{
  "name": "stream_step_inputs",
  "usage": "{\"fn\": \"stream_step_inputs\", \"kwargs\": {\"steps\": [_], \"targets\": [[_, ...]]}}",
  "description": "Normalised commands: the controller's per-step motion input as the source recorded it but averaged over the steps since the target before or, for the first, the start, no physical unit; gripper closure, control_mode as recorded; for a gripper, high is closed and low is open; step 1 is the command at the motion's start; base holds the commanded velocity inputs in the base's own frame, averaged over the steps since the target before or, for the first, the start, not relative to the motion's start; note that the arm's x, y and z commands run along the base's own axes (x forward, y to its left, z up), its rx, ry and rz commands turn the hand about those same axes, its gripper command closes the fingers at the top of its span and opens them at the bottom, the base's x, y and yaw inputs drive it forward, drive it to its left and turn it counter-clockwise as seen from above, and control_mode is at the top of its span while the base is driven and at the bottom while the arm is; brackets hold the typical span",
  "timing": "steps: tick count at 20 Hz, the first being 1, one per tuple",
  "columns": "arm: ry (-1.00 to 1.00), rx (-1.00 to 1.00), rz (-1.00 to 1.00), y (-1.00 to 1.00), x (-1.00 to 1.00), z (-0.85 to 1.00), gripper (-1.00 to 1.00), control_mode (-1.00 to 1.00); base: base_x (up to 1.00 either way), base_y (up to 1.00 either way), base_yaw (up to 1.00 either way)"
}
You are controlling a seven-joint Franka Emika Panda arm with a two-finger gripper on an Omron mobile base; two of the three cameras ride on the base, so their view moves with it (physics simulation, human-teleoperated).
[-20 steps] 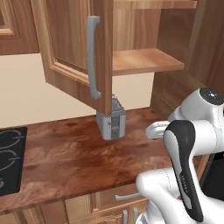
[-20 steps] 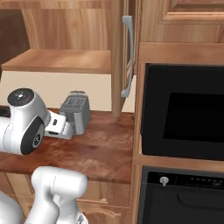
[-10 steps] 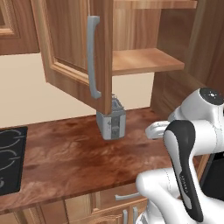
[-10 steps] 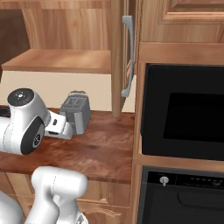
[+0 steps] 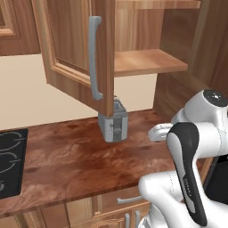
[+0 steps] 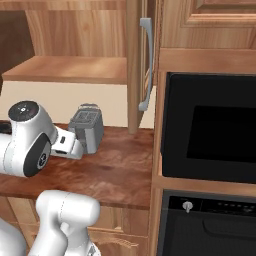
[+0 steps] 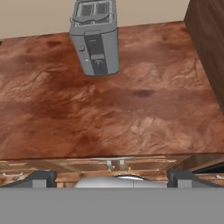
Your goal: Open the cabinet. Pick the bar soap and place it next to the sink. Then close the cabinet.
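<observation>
The cabinet door stood open, so that step looked done. The gripper had its jaws spread wide, holding nothing, above the counter near the toaster. Next it needed to find the bar soap.

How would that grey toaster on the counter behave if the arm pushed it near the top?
The toaster stands tall on a narrow base, so it would probably tip rather than slide. Its rigid-looking casing shouldn't flex. The counter looks smooth, so a low push likely slides it.
</observation>
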Motion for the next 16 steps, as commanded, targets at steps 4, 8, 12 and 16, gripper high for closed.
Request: {"fn": "stream_step_inputs", "kwargs": {"steps": [4,8,12,16], "targets": [[-0.11,0.03,0.01,0.02,-0.29,0.16,-1.0,-1.0,0.0,0.0,0.0],[-0.21,0.09,0.0,0.19,-0.14,0.26,-1.0,-1.0,0.0,0.0,0.0],[-0.33,0.03,-0.07,0.64,-0.29,0.35,-1.0,-1.0,0.0,0.0,0.0],[-0.26,0.0,-0.08,0.62,-0.28,0.33,-1.0,-1.0,0.0,0.0,0.0]]}}
